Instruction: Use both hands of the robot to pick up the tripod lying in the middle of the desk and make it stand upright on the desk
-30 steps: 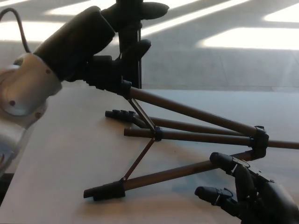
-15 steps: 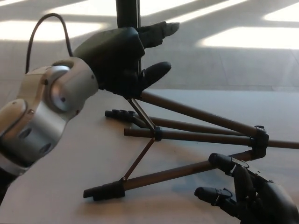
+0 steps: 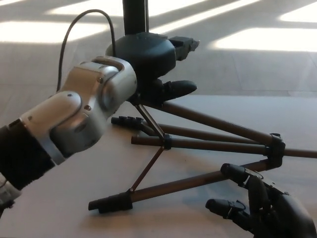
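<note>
The tripod (image 3: pixel 198 146) rests on the pale desk (image 3: pixel 69 193) with its brown legs spread toward the left, and a black post stands beyond the desk at the top of the head view. My left hand (image 3: pixel 148 57) covers the foot end of the far leg and is open, with two fingers (image 3: pixel 179 89) sticking out to the right. My right hand (image 3: pixel 262 208) sits at the bottom right, open. It lies just below the nearest leg (image 3: pixel 188 182), one fingertip close to it.
A black rubber foot (image 3: pixel 111 202) of the nearest leg lies near the desk's front. A black cable (image 3: pixel 81 22) loops above my left wrist. Beyond the desk's far edge is a sunlit floor (image 3: pixel 257 39).
My left forearm has swung forward and rightward, and the hand has turned above the far leg's foot end so its back faces me. The tripod and my right hand have stayed put.
</note>
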